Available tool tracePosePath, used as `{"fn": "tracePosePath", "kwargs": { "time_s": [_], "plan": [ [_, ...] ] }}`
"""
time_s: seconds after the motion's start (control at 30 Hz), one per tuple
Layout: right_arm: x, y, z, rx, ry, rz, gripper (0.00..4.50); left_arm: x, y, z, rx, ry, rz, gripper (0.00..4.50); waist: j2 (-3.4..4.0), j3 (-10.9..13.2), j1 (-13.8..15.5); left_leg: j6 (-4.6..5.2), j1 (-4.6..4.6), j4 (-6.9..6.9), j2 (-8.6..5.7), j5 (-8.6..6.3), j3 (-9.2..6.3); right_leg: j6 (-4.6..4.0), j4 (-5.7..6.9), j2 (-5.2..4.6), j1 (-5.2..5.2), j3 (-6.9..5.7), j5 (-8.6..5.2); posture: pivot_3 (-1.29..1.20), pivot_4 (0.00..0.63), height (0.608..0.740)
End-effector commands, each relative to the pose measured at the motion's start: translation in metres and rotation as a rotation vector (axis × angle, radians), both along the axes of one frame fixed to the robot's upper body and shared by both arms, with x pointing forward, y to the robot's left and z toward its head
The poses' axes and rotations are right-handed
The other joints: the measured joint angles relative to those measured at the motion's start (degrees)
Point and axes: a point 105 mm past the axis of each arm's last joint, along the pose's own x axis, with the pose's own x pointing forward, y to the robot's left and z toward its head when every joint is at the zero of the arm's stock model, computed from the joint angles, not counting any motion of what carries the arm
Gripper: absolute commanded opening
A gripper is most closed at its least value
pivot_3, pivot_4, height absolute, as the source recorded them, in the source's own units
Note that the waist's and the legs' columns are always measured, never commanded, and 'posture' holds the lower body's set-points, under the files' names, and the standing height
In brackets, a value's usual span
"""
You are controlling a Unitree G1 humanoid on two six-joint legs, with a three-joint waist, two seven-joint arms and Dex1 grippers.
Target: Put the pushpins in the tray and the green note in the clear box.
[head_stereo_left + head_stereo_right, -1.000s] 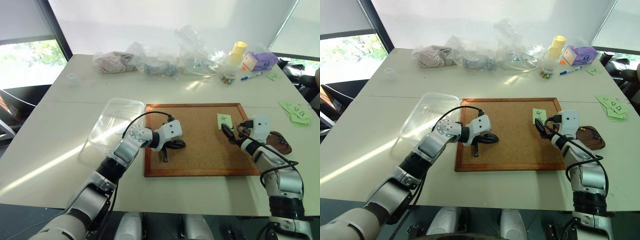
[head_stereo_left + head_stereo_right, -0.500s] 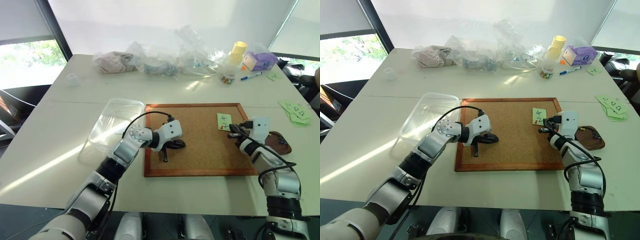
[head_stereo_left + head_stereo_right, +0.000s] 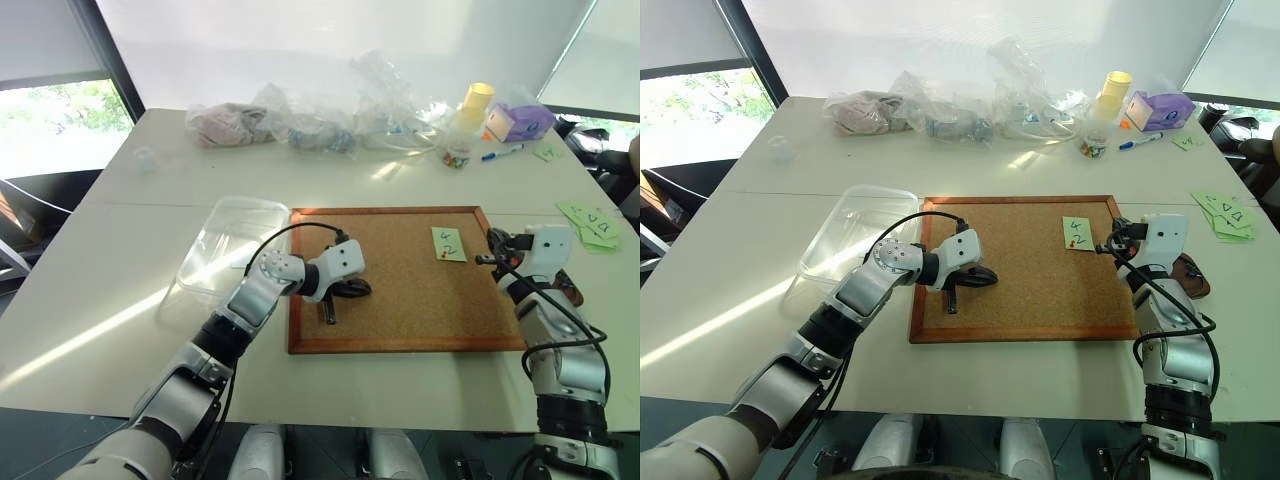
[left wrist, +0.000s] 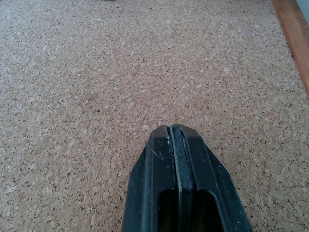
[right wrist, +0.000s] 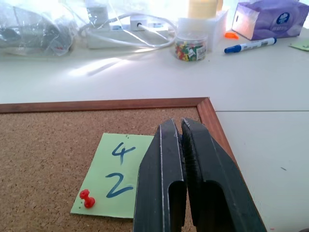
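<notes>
Right wrist view: our right claw (image 5: 182, 140) was clenched, whether on anything we could not tell, just beside the green note (image 5: 113, 174), which lay on the corkboard (image 3: 400, 290) with a red pin (image 5: 87, 198) at its corner. Our left claw (image 4: 176, 140), clenched and empty, rested on the cork. The tray (image 3: 1193, 277) sat by the board's right edge, the clear box (image 3: 228, 245) at its left on the bench (image 3: 100, 270).

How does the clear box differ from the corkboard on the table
The clear box is see-through plastic with raised walls and rounded corners; the corkboard is flat, opaque brown cork in an orange wooden frame with square corners. The box is the smaller of the two. The box holds no note or pin that I can make out, while the corkboard carries the green note with a red pushpin in it. Both are rectangular and lie side by side on the table.
</notes>
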Motion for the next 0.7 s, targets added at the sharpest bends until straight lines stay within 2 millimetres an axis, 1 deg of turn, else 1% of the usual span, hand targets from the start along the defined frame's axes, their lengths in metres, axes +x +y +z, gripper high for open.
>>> {"fn": "tracePosePath", "kwargs": {
  "time_s": [0.03, 0.13, 0.17, 0.33, 0.43, 0.7],
  "plan": [
    [-0.011, -0.028, 0.014, 0.033, -0.066, -0.137, 0.12, -0.005, 0.0, -0.016, 0.06, 0.04, -0.007, 0.0, 0.0, 0.0, 0.06, 0.0, 0.0, 0.0, 0.0, 0.0, 0.0, 0.0, 0.0, 0.0, 0.0, 0.0, 0.0, 0.0, 0.15, 0.737],
    [-0.025, -0.056, 0.009, 0.027, -0.038, -0.268, 0.12, -0.005, 0.001, -0.017, 0.061, 0.04, -0.005, 0.0, 0.0, 0.0, 0.05, 0.0, -0.01, 0.0, 0.01, 0.0, 0.0, -0.02, 0.0, -0.01, 0.0, 0.0, -0.01, 0.0, 0.15, 0.737],
    [-0.029, -0.065, 0.004, 0.023, -0.012, -0.3, 0.12, -0.005, 0.001, -0.017, 0.062, 0.04, -0.006, 0.0, 0.0, 0.0, 0.0, 0.0, -0.01, 0.0, 0.01, 0.0, -0.01, -0.02, -0.01, -0.01, 0.01, 0.0, -0.01, 0.0, 0.15, 0.737],
    [-0.038, -0.086, -0.016, 0.008, 0.102, -0.359, 0.12, -0.008, -0.002, -0.018, 0.058, 0.044, -0.019, 0.0, 0.01, -0.01, -0.21, 0.0, 0.08, 0.0, 0.01, 0.0, 0.0, -0.05, -0.01, -0.01, 0.07, 0.0, -0.03, 0.0, 0.15, 0.737],
    [-0.038, -0.092, -0.02, 0.012, 0.13, -0.378, 0.12, -0.008, -0.002, -0.018, 0.057, 0.043, -0.021, 0.0, 0.01, -0.01, -0.15, 0.0, 0.1, 0.0, 0.03, 0.0, 0.0, -0.05, -0.01, -0.01, 0.09, 0.01, -0.03, 0.0, 0.15, 0.737],
    [-0.041, -0.096, -0.031, 0.042, 0.168, -0.376, 0.12, -0.007, -0.002, -0.017, 0.057, 0.041, -0.016, 0.0, 0.01, -0.01, -0.06, 0.01, 0.1, -0.01, 0.04, -0.01, -0.02, -0.05, -0.02, -0.02, 0.12, 0.01, -0.03, 0.0, 0.15, 0.737]
  ]
}}
